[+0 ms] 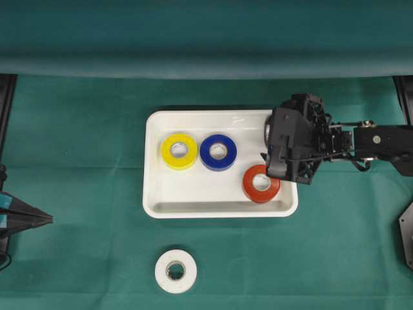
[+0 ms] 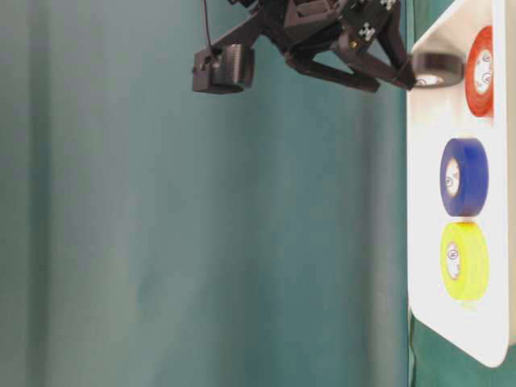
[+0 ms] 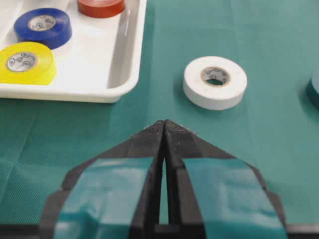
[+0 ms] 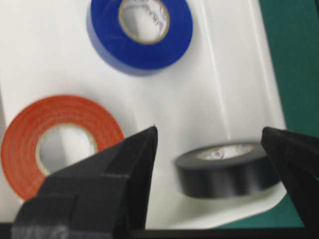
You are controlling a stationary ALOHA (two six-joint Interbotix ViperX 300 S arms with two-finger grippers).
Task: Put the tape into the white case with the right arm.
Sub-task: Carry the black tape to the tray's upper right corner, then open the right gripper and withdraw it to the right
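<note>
Four tape rolls lie in the white case [image 1: 193, 206]: yellow [image 1: 179, 151], blue [image 1: 218, 152], red [image 1: 261, 183] and a black roll [image 4: 227, 169] between the right end effector's [image 4: 214, 149] wide-spread fingers, untouched. One white roll [image 1: 175, 271] sits on the bench [image 1: 77, 161], and the left end effector [image 3: 164, 130] is pressed closed.

Plain green cloth [image 1: 84, 194] throughout; white case [image 1: 193, 210] glossy white, no pattern. Between the black right gripper [image 4: 209, 149] fingers a black roll [image 4: 224, 169] is seen, with red roll [image 4: 60, 144] and blue roll [image 4: 142, 30] beyond. A yellow roll [image 1: 179, 151] and white roll [image 3: 215, 82] are seen ahead of the left gripper [image 3: 164, 134], black with light-blue tape strips.
</note>
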